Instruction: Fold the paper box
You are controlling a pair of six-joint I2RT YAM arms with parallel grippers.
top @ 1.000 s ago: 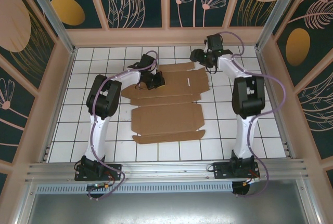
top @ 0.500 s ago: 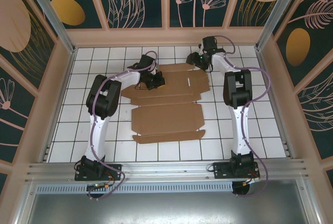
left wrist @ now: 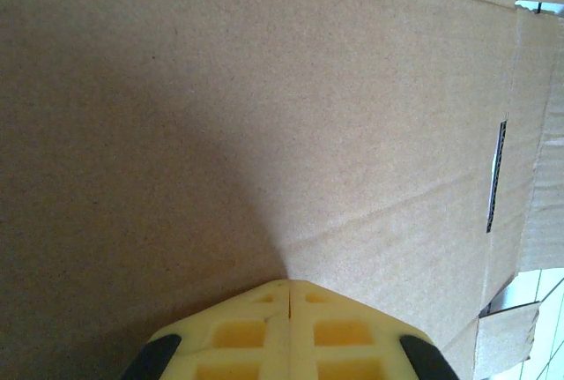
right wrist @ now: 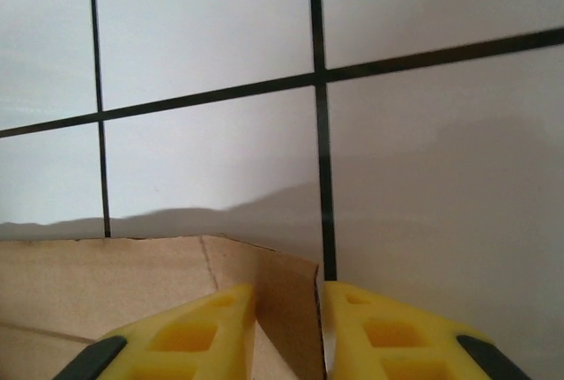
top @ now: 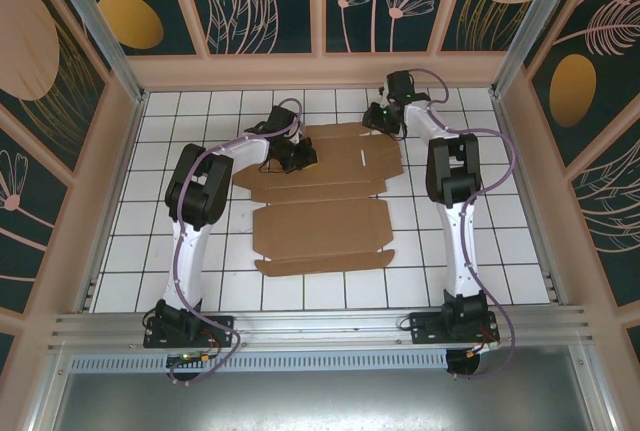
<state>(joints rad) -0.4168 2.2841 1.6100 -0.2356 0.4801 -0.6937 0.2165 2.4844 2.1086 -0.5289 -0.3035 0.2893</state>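
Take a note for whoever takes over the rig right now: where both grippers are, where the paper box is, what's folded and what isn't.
Left gripper: shut, tip resting on the far panel of the paper box, toward its left side.
Right gripper: part open around a raised flap at the box's far right corner.
Paper box: lies mostly flat and unfolded on the tiled table between the arms.
Done: only that corner flap is lifted.
Left: probably all walls to raise and flaps to tuck.
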